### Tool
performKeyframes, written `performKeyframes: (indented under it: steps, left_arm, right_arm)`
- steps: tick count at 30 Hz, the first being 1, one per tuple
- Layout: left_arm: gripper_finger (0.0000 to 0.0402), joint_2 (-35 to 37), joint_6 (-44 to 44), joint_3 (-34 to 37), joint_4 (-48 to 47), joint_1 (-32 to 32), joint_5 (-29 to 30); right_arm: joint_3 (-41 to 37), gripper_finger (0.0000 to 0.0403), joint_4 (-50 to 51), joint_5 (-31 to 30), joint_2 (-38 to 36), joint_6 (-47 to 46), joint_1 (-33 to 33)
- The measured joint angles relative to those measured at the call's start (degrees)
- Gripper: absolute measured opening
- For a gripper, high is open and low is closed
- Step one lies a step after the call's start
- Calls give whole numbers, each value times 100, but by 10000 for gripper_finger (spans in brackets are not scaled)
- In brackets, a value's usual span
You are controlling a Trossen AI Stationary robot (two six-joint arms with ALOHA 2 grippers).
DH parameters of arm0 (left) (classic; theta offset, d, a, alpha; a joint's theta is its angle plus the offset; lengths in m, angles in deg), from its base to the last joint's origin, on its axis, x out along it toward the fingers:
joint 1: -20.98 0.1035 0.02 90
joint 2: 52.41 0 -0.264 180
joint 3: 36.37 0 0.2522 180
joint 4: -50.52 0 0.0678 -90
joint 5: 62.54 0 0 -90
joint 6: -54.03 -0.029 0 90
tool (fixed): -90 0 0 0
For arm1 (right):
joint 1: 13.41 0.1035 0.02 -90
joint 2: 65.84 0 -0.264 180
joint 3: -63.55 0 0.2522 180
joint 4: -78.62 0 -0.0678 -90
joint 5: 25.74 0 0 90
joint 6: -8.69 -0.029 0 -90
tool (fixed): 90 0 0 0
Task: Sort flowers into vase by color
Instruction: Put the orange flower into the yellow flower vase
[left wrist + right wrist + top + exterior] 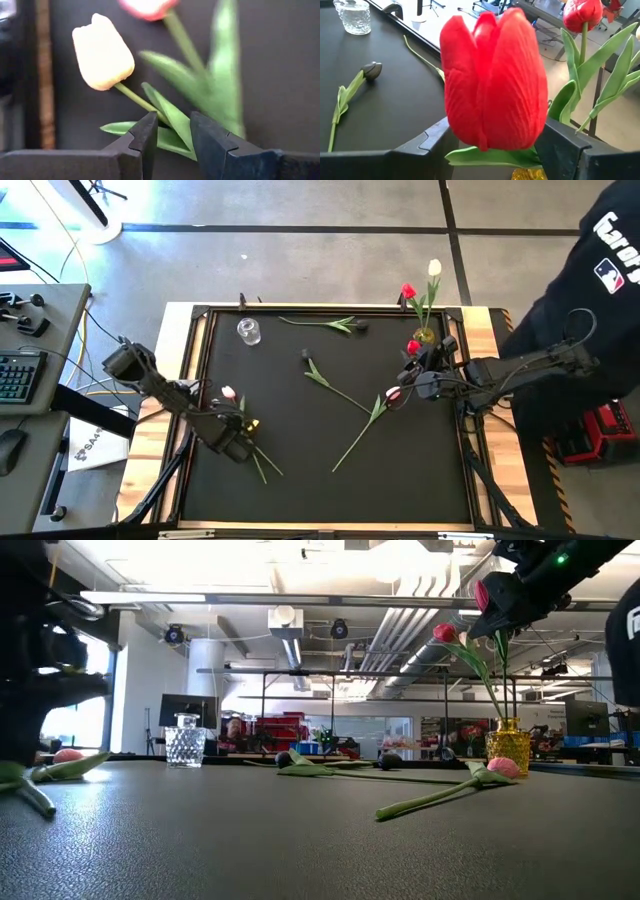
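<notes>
My left gripper [243, 436] is low at the table's left, shut on a yellow tulip [102, 52] whose head [251, 423] shows beside it. A pink tulip [228, 392] lies next to it on the mat. My right gripper [413, 362] stands high at the far right, shut on a red tulip [492, 80] above the yellow vase [425, 336]. That vase [508, 745] holds a red tulip [407, 290] and a white one [434, 268]. A clear glass vase [248, 330] stands far left. My left gripper [172, 120] pinches the yellow tulip's stem and leaves [172, 117] a short way below the head, between its two fingers. The fingers slant down from the left, across the stem. Whether the flower is off the mat I cannot tell. My right gripper [495, 147] holds the red tulip just under its head, at the top leaves [490, 157], between its two fingers. The fingers come in about level from the table's right. The head [482, 592] stands upright and lifted, and the stem [500, 670] hangs down toward the yellow vase's mouth.
Two dark-headed tulips [330, 323] [335, 385] and a pink one [375, 415] lie on the black mat's middle and far part. A person in a dark jacket [600, 270] stands past the table's right far corner. A desk with a keyboard [15, 375] is on the left.
</notes>
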Motion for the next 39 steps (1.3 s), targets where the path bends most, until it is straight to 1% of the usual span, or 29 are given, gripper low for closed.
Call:
performKeyframes:
  steps: [3,4,6,8,10,14,16,19,21,24,36,39]
  left_arm:
    - [106,0,-734,0,614,111,663]
    - [106,0,-1101,-1,882,165,900]
    - [106,0,-1891,-1,1480,278,1169]
    - [106,2,-2559,-1,1916,383,1193]
    - [106,2,-2967,-2,2180,457,1170]
    - [104,4,-3182,-2,2258,493,1182]
    - [100,4,-2961,-4,2093,493,1183]
    - [93,4,-2162,-3,1658,493,1201]
    - [91,4,-1578,-3,1507,463,1349]
    - [90,4,-1043,-3,1498,394,1630]
    - [90,4,85,-4,1028,373,1695]
    - [98,9,187,47,1030,382,1447]
  right_arm:
    - [0,224,-2,12,0,-44,0]
    - [0,224,-4,12,0,-54,0]
    - [0,224,-4,15,0,-57,0]
    - [0,224,-4,20,0,-59,0]
    - [0,224,-11,67,0,-61,0]
    - [0,224,-26,138,0,-61,0]
    - [0,224,-26,151,0,-61,0]
    - [0,224,-26,152,0,-61,0]
    - [0,224,-26,155,0,-61,0]
    - [0,224,-24,157,0,-61,0]
    - [0,224,192,159,0,-83,0]
    - [0,224,343,160,0,-176,1]
